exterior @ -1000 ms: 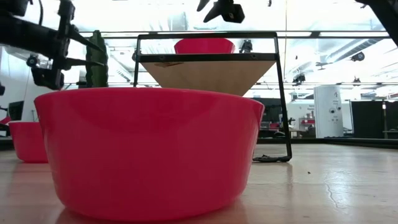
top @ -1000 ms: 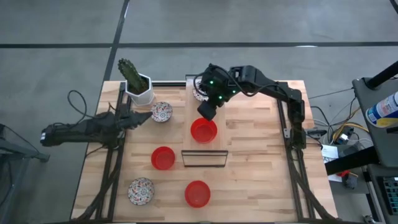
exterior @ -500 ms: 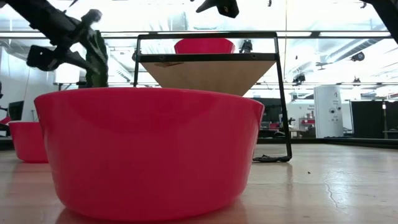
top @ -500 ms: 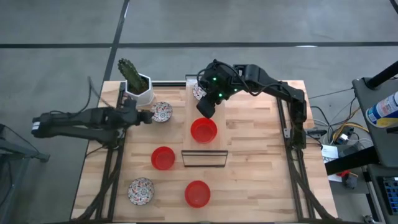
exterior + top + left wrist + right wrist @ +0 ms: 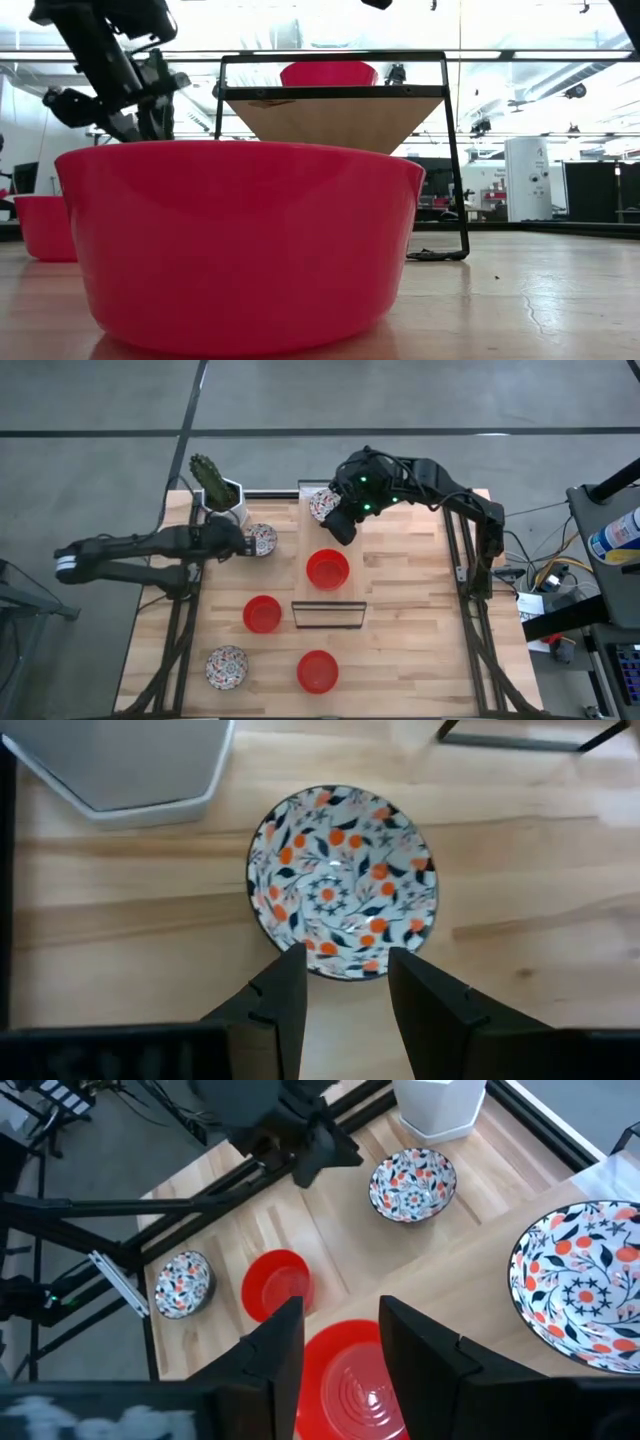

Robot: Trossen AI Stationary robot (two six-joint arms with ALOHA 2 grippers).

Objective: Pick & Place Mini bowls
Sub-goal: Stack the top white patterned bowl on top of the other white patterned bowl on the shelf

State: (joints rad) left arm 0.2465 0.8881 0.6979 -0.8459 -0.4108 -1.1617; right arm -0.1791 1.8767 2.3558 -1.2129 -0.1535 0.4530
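Six mini bowls show in the high view. One red bowl and one speckled bowl sit on a raised wooden board. Two red bowls and two speckled bowls rest on the table. My left gripper is open and hovers over the near rim of the speckled bowl beside the cactus pot. My right gripper is open, above the board, between its red bowl and its speckled bowl.
A white hexagonal pot with a cactus stands at the far left corner, close to my left gripper. The raised board rests on a black metal frame. Bare wood lies on the table's right half.
My left gripper has moved toward the table's right, from beside the pot to over the speckled bowl, and has tipped downward. My right gripper has risen. No bowl has moved.
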